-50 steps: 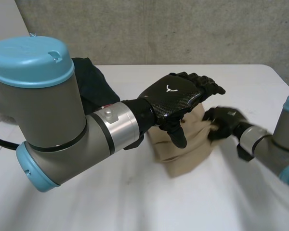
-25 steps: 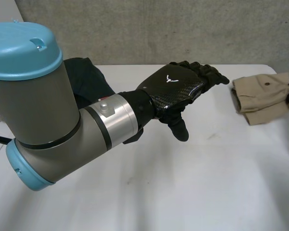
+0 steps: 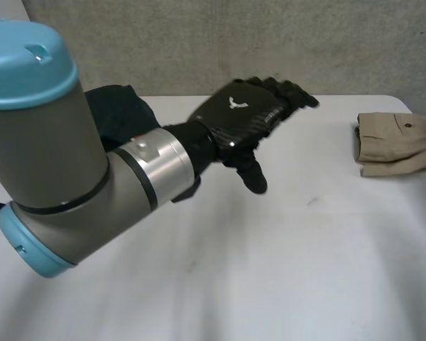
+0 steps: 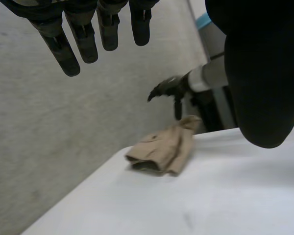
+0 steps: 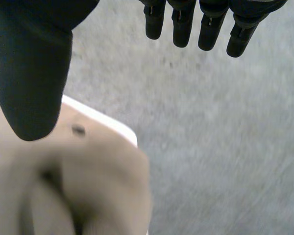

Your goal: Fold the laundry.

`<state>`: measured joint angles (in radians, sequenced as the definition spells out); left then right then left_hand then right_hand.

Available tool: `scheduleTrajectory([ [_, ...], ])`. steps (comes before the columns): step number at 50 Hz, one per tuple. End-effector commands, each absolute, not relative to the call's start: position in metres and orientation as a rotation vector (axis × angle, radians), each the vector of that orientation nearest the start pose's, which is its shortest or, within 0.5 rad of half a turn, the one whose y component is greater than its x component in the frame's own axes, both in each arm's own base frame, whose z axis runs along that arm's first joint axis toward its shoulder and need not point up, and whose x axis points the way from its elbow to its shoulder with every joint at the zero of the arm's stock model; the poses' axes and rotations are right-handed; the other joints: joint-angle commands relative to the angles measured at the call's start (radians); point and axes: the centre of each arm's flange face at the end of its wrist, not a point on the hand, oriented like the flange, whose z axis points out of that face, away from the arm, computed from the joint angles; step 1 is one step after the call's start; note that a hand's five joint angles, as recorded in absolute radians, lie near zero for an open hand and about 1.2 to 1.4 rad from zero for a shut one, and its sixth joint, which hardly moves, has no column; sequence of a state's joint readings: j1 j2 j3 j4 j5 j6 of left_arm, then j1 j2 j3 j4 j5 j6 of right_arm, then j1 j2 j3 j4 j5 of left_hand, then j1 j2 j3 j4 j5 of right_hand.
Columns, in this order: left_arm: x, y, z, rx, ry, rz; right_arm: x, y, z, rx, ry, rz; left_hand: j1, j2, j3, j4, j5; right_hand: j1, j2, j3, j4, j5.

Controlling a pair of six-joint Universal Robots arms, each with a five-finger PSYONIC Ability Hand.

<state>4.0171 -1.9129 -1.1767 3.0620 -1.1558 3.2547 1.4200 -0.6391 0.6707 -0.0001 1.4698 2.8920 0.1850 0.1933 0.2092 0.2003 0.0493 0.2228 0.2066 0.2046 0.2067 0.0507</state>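
A folded beige garment [image 3: 394,142] with a small button lies at the table's far right corner. In the left wrist view the beige garment [image 4: 161,149] sits by the table edge, and my right hand [image 4: 169,88] hovers just above it, apart from the cloth. In the right wrist view my right hand [image 5: 34,73] is open, fingers straight, with the beige garment [image 5: 88,186] beneath its palm. My left hand [image 3: 241,117] hangs open over the middle of the table, holding nothing. Its fingers [image 4: 63,49] are straight.
A dark garment [image 3: 121,114] lies bunched at the back left, behind my left arm. The white table [image 3: 270,270] stretches bare in front. A grey concrete wall stands close behind the table's far edge.
My right hand carried the folded beige garment from the table's middle to the far right corner, let go of it and opened. My left hand drifted slightly left.
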Motion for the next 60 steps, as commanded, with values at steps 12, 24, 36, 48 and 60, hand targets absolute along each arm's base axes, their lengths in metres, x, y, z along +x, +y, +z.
scheduleTrajectory([
  [12,-0.251,-0.363,0.281,-0.923,-2.067,2.368,0.225,-0.302,0.196,-1.428,1.984,-2.078,0.014,0.006,-0.010,-0.001,-0.025,-0.048,-0.032,-0.030,-0.032,-0.051],
  [24,-0.214,-0.452,0.181,-1.235,-2.201,2.386,0.218,-0.284,0.172,-1.504,2.066,-1.949,0.413,0.405,0.389,0.398,0.374,-0.048,-0.032,-0.030,-0.032,-0.051],
  [36,-0.279,-0.391,0.272,-0.923,-1.826,2.480,0.213,-0.278,0.170,-1.490,2.112,-1.914,1.211,1.203,1.187,1.196,1.172,-0.048,-0.032,-0.030,-0.032,-0.051],
  [48,-0.382,-0.255,0.299,-0.818,-1.580,2.075,0.200,-0.286,0.208,-1.113,2.147,-2.014,1.211,1.203,1.187,1.196,1.172,-0.048,-0.032,-0.030,-0.032,-0.051],
  [60,-0.430,-0.190,0.195,-0.981,-1.812,1.733,0.181,-0.299,0.213,-0.921,2.208,-2.013,0.436,0.427,0.411,0.420,0.397,-0.048,-0.032,-0.030,-0.032,-0.051],
])
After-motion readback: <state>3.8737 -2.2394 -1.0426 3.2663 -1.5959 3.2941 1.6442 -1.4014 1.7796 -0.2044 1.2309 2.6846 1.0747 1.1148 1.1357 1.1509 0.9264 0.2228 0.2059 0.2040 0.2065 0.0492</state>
